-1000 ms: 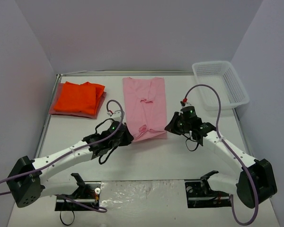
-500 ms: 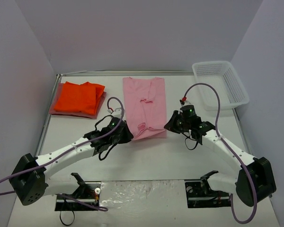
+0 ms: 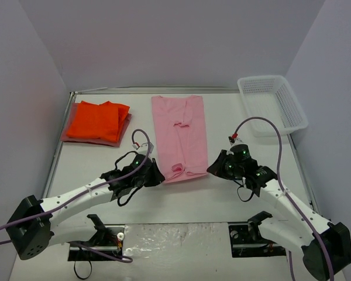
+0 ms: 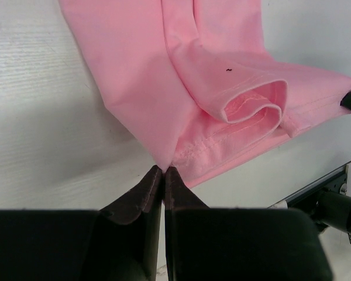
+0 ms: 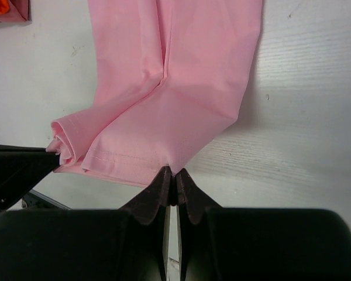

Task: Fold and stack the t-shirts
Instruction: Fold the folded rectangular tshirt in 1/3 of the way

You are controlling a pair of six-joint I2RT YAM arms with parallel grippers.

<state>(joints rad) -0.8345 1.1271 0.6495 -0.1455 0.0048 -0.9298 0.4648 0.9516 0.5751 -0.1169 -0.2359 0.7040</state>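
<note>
Top external view showed the orange t-shirt (image 3: pixel 98 120) folded on the dull pinkish-red t-shirt (image 3: pixel 118 140) at the far left, well apart from the work. The left gripper (image 3: pixel 157 175) was clamped shut on the near-left hem corner of the light pink t-shirt (image 3: pixel 181 126), which lay as a long strip at mid-table (image 3: pixel 187 202). Over the last second both grippers had drawn back toward the bases, dragging the hem along and straightening the strip, probably in preparation for the crosswise fold. A bunched roll of cloth (image 4: pixel 251 108) at the hem could spoil a flat fold. The right gripper (image 3: pixel 211 170) pinched the near-right corner, jaws closed. The white basket (image 3: pixel 293 111) stood far right, out of the way.
</note>
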